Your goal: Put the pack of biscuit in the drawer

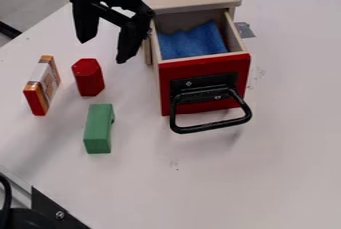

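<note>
1. The tool point(103, 51) hung over the far left part of the surface point(286, 138), its two fingers apart with nothing between them.
2. The pack point(42, 86) was on the surface at the far left, well away from the drawer point(204, 65). It lay to the left of the tool and somewhat nearer, so the coming move seemed to call for a shift left and a little near, then down.
3. The pack's long axis ran mostly near to far, its far end tipped slightly right. The fingers were spread mainly left to right, at a slant, which looked close to right for closing across the pack's narrow width; perhaps only a small turn was needed.
4. The red block point(88, 77) stood just right of the pack, with a gap between. The right finger could have knocked it on the way down. The green block point(98, 128) lay nearer and seemed less of a risk.
5. The drawer was open to the right of the tool, a blue cloth point(192, 42) inside. The pack had yet to be gripped.
</note>
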### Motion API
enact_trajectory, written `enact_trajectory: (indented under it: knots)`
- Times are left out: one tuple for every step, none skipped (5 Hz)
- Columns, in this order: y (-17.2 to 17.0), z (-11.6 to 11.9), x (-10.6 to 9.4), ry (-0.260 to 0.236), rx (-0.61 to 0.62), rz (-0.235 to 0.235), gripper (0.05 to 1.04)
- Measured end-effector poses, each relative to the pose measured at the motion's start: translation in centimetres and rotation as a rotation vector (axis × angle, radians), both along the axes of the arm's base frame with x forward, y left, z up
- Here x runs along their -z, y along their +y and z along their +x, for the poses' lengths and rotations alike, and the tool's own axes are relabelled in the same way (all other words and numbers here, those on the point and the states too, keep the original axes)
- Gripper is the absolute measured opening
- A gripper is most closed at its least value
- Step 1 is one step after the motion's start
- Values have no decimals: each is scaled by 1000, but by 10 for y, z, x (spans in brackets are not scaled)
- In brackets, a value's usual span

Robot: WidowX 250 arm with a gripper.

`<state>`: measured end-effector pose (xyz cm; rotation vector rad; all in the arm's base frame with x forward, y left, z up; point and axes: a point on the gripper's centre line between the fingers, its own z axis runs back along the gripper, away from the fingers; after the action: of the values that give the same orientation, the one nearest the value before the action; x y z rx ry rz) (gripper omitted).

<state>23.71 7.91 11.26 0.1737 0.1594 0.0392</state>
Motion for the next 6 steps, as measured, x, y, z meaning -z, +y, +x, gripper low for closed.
enact_trajectory:
  knots:
    - [0, -2, 6, 24, -3, -6, 998]
    - [4, -4, 12, 12, -16, -15, 998]
    - [19, -4, 30, -1, -38, -12, 998]
    - [35, -5, 48, 3, -48, -13, 998]
    - [55, -21, 58, 6, -27, -52, 998]
    - [81, -32, 59, -16, -25, -50, 998]
